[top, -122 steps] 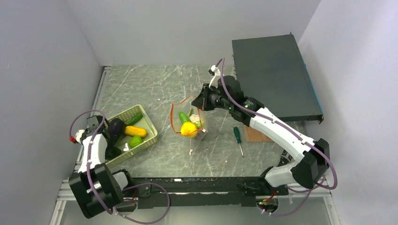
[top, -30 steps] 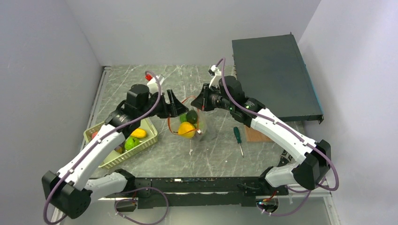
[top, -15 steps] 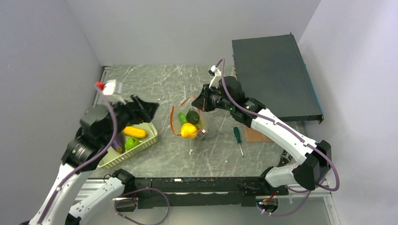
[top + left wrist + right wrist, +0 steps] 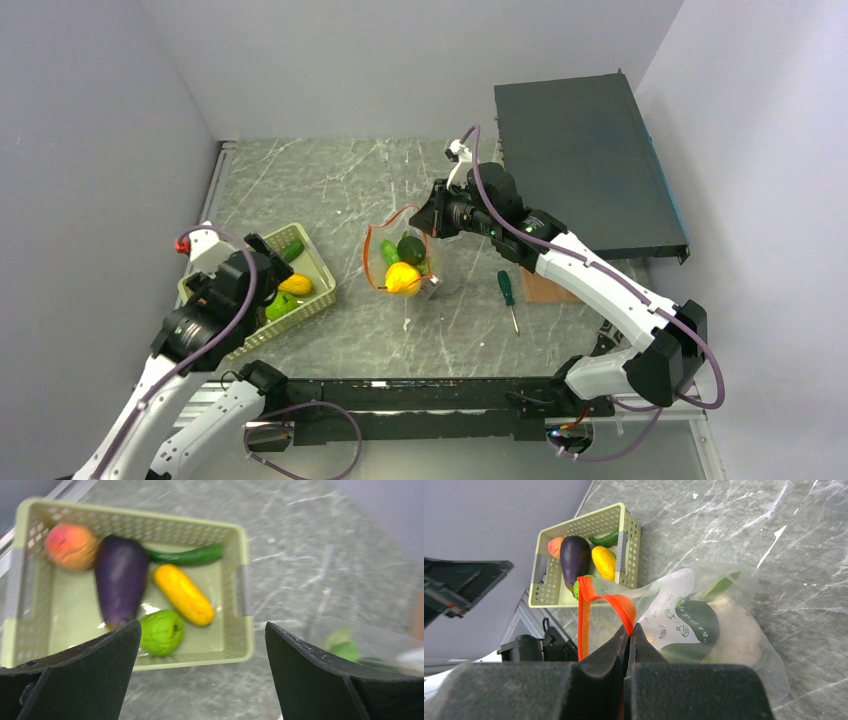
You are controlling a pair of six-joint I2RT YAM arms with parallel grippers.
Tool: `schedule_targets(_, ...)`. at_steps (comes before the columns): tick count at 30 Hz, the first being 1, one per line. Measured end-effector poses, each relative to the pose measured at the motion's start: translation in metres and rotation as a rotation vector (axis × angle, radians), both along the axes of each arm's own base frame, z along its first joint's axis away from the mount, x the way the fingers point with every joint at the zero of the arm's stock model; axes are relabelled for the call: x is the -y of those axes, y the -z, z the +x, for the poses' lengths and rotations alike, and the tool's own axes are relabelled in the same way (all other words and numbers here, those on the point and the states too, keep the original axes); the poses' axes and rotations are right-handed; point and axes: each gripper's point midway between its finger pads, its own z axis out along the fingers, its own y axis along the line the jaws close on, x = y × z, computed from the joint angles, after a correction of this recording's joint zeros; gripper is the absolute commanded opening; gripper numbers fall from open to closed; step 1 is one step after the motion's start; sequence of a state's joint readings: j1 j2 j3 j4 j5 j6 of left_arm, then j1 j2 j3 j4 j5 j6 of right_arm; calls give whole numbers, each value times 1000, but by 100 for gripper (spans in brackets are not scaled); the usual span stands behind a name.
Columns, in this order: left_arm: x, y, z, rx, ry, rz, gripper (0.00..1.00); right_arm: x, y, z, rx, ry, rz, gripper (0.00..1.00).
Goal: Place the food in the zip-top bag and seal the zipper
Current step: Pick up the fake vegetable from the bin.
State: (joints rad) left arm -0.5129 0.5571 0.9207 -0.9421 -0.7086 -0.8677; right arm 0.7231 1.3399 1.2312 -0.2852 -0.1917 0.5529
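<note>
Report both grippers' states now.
Left gripper: open, over the light green slatted basket.
Right gripper: shut on the red-orange zipper strip of the clear plastic bag.

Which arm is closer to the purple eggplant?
The left arm. Its jaws hang open above the eggplant in the basket; the right arm's jaws are shut on the zip-top bag's zipper, farther away.

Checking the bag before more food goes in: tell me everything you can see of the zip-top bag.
The zip-top bag is clear, crinkly plastic with dark printing on one side and a red-orange zipper strip along its mouth. It rests on the grey marbled table, its mouth gaping open. The right gripper, shut, pinches the strip and holds that edge up. Inside lie a yellow fruit, a dark green piece and a whitish one.
</note>
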Motion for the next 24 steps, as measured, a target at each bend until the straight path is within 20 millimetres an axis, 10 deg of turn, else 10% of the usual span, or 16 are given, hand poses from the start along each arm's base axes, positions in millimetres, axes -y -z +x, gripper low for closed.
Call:
schedule_targets(11, 5, 89, 7, -386, -128, 94, 100, 0, 0, 0, 0, 0, 0, 0)
schedule_targets(24, -30, 135, 5, -499, -192, 2, 100, 4, 0, -3, 1, 3, -2, 0)
